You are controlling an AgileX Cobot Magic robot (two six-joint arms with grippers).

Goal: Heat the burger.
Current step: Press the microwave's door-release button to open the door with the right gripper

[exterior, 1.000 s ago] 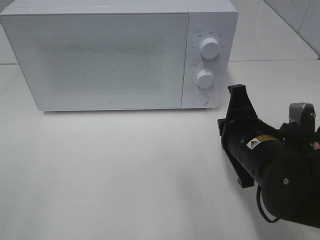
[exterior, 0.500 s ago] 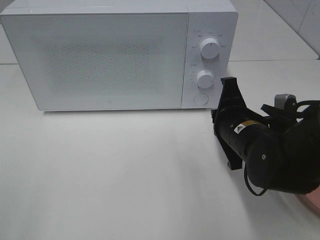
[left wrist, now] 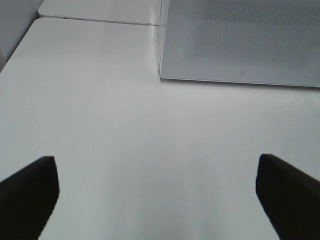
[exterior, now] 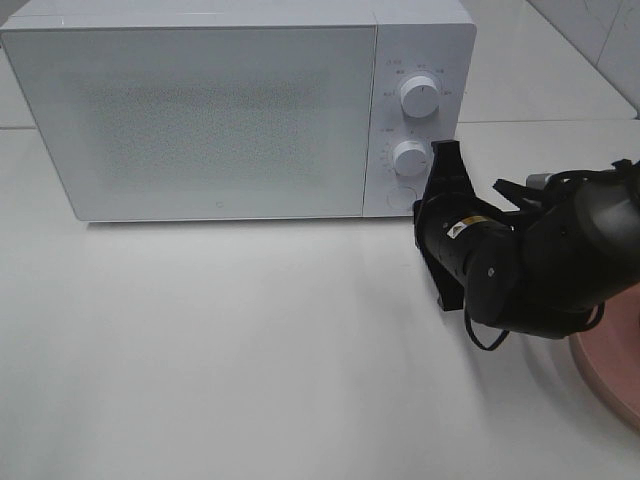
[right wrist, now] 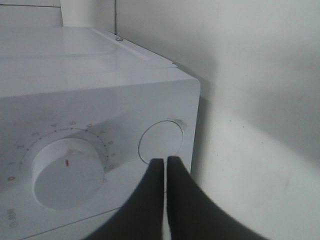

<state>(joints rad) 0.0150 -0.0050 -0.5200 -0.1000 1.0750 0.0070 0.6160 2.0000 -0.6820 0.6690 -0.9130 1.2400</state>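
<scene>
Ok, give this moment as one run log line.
microwave door: closed | right tool: shut, tips at round button, contact unclear | left tool: open, empty, over table | burger: not visible

I cannot see the burger in any of my views. The white microwave [exterior: 220,110] stands upright on the surface [exterior: 250,350], its grey speckled door [exterior: 190,120] shut, with two dials [exterior: 418,97] and a round button [right wrist: 161,140] beside the door.

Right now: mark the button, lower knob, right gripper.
button [right wrist: 161,139]: right wrist view, middle of its round face.
lower knob [exterior: 410,158]: exterior high view, middle of its face.
right gripper [right wrist: 165,161]: right wrist view, between its shut tips.
</scene>
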